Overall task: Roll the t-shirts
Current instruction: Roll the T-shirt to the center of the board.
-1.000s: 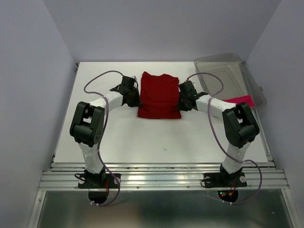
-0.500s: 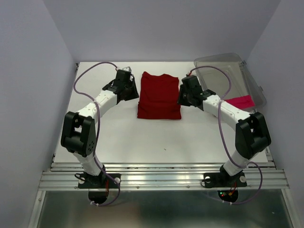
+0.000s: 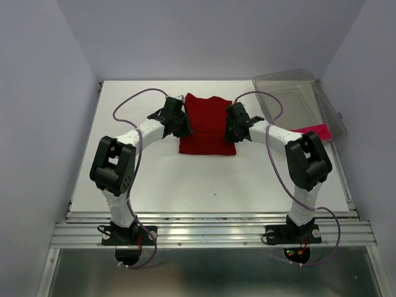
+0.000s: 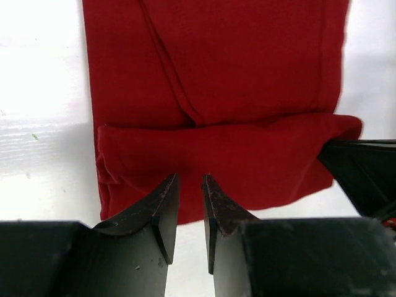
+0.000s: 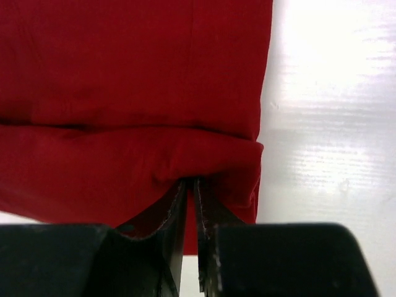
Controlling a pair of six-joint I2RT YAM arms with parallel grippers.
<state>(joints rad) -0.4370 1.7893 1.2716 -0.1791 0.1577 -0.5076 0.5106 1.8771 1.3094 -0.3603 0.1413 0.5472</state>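
Since half a second ago, the left fingers [image 4: 162,204] and the right fingers [image 5: 164,213] have swung back in, and now we see them at the two sides of the dark red cloth t-shirt [image 3: 207,133]. That shirt lies flat on the white counter [image 3: 154,179]. A strip along one edge of it is folded over on top.

The left fingers hover above the left part of that strip. They are close together with a thin gap. They do not pinch any cloth.

The right fingers are at the strip's right end. They are squeezed nearly together on a small bunch of red cloth, which puckers at their tips.

To the right of the red shirt, and a bit farther back, sits the clear plastic bin [image 3: 291,83]. The bright pink cloth t-shirt [image 3: 312,131] peeks out well to the right of the red shirt. We see only a small part of it.
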